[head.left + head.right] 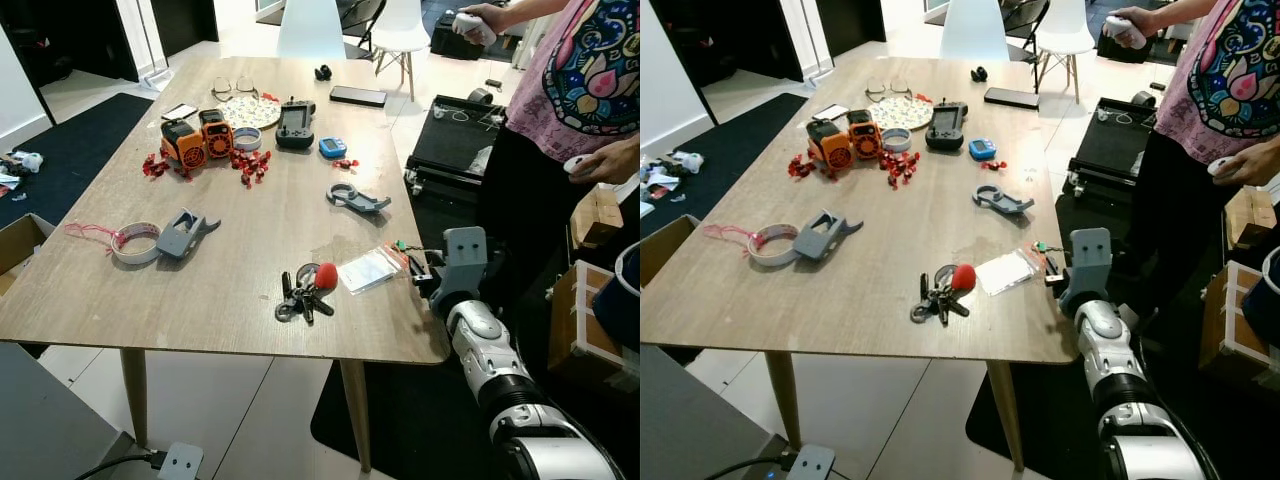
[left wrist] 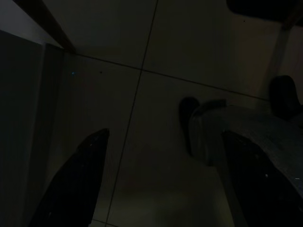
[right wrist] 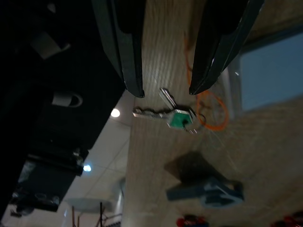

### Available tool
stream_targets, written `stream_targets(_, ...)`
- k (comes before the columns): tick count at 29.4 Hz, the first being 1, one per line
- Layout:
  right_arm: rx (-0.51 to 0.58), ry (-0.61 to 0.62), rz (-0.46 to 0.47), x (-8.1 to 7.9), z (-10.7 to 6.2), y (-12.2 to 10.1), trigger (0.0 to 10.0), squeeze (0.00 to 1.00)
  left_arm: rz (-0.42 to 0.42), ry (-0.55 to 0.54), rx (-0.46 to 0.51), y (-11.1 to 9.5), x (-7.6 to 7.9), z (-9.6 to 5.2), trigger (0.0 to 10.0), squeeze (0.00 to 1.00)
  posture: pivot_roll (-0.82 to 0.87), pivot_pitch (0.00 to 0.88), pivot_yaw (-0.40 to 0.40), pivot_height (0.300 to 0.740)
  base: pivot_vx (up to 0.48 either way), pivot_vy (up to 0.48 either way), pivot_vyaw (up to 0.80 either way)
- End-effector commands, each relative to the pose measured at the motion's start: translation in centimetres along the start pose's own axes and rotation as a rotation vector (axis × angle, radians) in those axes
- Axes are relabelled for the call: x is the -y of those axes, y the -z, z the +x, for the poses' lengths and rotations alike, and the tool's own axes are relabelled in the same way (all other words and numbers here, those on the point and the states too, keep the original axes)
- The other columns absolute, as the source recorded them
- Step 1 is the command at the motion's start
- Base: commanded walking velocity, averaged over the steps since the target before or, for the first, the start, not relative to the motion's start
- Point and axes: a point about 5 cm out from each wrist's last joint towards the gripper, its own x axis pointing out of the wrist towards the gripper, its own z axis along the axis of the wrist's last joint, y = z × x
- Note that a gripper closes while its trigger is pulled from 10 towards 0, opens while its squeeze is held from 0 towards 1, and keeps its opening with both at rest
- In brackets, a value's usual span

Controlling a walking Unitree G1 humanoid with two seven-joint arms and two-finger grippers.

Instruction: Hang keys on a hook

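So the wooden table (image 1: 230, 290) is pretty cluttered: a bunch of dark keys with a red fob (image 1: 306, 292) near the front edge, a clear plastic bag (image 1: 369, 269) just beside it, a grey hook-shaped part (image 1: 356, 198) further back, a tape roll (image 1: 135, 243) touching another grey part (image 1: 186, 233) off to the left, plus orange gadgets (image 1: 198, 138), red bits and a black controller (image 1: 295, 124) at the far end. A person in a pink patterned shirt (image 1: 590, 80) stands close on the right, holding white controllers. The right gripper (image 3: 165, 87) sits at the table's right edge with its fingers spread apart, and a small green-capped key (image 3: 176, 117) on an orange loop lies on the wood just past its tips, not touched. The left gripper (image 2: 161, 189) hangs low over dim floor tiles, fingers apart
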Motion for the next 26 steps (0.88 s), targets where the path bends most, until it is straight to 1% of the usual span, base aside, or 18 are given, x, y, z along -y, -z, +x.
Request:
stream_targets(1,-0.014,0.032,0.007,0.6,-0.2,0.4,10.0,0.0,0.009,-0.001,-0.033,0.9,0.0,-0.2,10.0,0.0,0.02,0.105,-0.025,0.74,0.0,0.0,0.0)
stream_targets(5,-0.013,0.032,0.001,0.4,0.0,0.3,10.0,0.0,0.011,-0.002,-0.033,0.9,0.0,-0.2,10.0,0.0,0.02,0.104,-0.026,0.74,0.0,0.0,0.0)
stream_targets(8,0.009,0.01,0.011,-0.1,0.2,0.0,10.0,0.0,0.011,-0.003,-0.034,0.9,0.0,-0.2,10.0,0.0,0.02,0.104,-0.026,0.74,0.0,0.0,0.0)
stream_targets(13,0.126,-0.076,0.066,-1.4,0.4,-1.5,10.0,0.0,0.008,-0.002,-0.016,0.6,0.1,-0.2,10.0,0.0,0.02,0.107,-0.028,0.74,0.0,0.0,0.0)
stream_targets(17,0.178,-0.097,0.066,-1.8,0.5,-2.1,10.0,0.0,0.006,-0.001,-0.003,0.4,0.1,-0.1,10.0,0.0,0.02,0.107,-0.028,0.74,0.0,0.0,0.0)
stream_targets(20,0.175,-0.097,0.058,-1.9,0.5,-2.1,10.0,0.0,0.006,0.001,0.004,0.3,0.2,-0.1,10.0,0.0,0.02,0.108,-0.028,0.74,0.0,0.0,0.0)
stream_targets(21,0.135,-0.104,0.039,-2.0,0.6,-1.6,10.0,0.0,0.007,0.004,0.014,0.2,0.3,-0.1,10.0,0.0,0.02,0.108,-0.028,0.74,0.0,0.0,0.0)
stream_targets(26,0.104,-0.123,0.013,-2.3,0.5,-1.1,10.0,0.0,0.007,0.005,0.022,0.1,0.3,-0.1,10.0,0.0,0.02,0.11,-0.028,0.74,0.0,0.0,0.0)
